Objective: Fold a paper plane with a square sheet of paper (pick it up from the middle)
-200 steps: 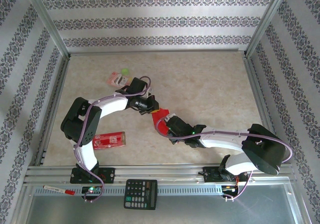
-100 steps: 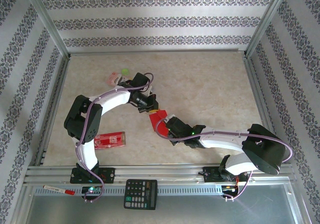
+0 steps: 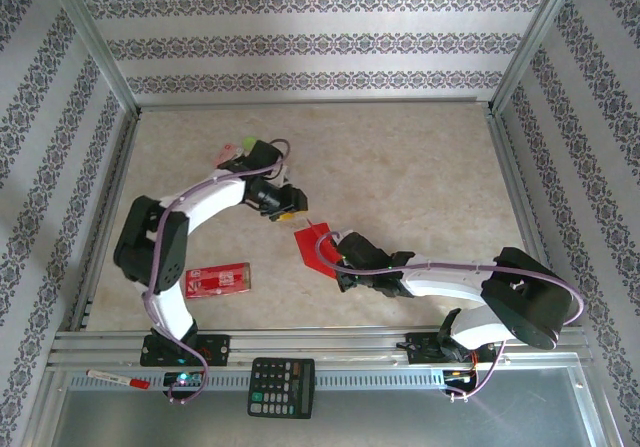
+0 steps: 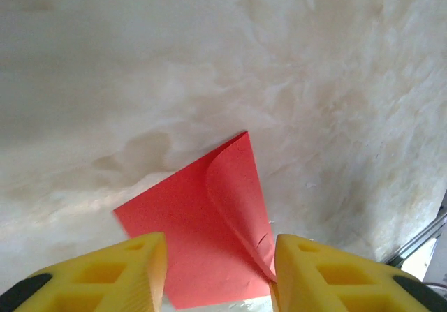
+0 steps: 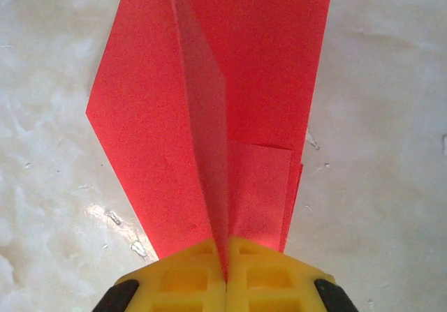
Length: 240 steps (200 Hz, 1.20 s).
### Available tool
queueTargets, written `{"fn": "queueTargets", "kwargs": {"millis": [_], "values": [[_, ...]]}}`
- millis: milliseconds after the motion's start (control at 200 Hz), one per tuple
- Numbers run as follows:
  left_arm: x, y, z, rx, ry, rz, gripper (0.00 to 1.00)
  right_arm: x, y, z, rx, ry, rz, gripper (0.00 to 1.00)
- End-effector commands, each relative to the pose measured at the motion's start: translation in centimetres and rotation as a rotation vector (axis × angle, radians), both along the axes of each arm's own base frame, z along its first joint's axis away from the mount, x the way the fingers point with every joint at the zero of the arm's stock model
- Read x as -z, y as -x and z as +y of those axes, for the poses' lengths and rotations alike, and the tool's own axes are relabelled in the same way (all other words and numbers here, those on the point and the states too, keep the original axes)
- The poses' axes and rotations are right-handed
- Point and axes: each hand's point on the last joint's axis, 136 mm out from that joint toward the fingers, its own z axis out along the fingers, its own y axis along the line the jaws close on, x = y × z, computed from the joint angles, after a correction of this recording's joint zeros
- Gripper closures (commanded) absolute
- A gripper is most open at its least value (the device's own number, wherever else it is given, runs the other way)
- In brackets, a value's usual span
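The square sheet of paper [image 3: 317,246], plain bright red, lies partly folded on the table with overlapping flaps and a raised centre crease. In the right wrist view the sheet of paper [image 5: 154,116] runs away from my right gripper [image 5: 225,262], which is shut on the standing crease at its near end. The right gripper [image 3: 341,260] sits at the sheet's lower right edge. My left gripper [image 3: 289,205] hangs a little up and left of the sheet, apart from it. Its yellow fingers [image 4: 119,270] stand open, and the sheet of paper [image 4: 195,235] shows beyond them with one flap curling up.
A small red packet with white print [image 3: 218,279] lies near the left arm's base. A pink and green item [image 3: 234,151] sits behind the left arm. A calculator [image 3: 281,387] and a pen [image 3: 117,378] rest on the front rail. Metal frame rails border the table.
The left gripper has opened, let go of the red sheet and drawn back up and to the left. The sheet has dropped flatter, still pinched by the right gripper.
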Motion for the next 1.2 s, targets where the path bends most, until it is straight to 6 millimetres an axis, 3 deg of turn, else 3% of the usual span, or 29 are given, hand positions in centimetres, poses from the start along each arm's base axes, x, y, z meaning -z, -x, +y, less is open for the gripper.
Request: {"fn": "queueTargets", "kwargs": {"millis": [0,190,440,585,779,1194], "values": [[-2.3,0.1,0.8,-0.068,0.046,-0.089,0.55,-0.2,0.4,0.8,0.035,-0.102,0.06,0.96],[-1.9,3.0,-0.1,-0.057,0.152,-0.059,0.6,-0.5,0.4,0.8,0.051,-0.154,0.094,0.96],[0.7,6.3,-1.3,-0.016,0.163,0.003,0.66,-1.2,-0.1,0.4,0.11,-0.203,0.131,0.96],[2.4,6.3,-2.6,0.009,0.176,0.039,0.82,-1.3,-0.3,0.5,0.142,-0.225,0.158,0.96],[4.1,6.0,-4.0,0.06,0.173,0.079,0.92,-1.3,-0.6,0.8,0.164,-0.237,0.18,0.96],[7.5,5.4,-4.3,0.11,0.114,0.129,0.98,-1.2,-0.9,2.1,0.187,-0.294,0.227,0.95]]}}
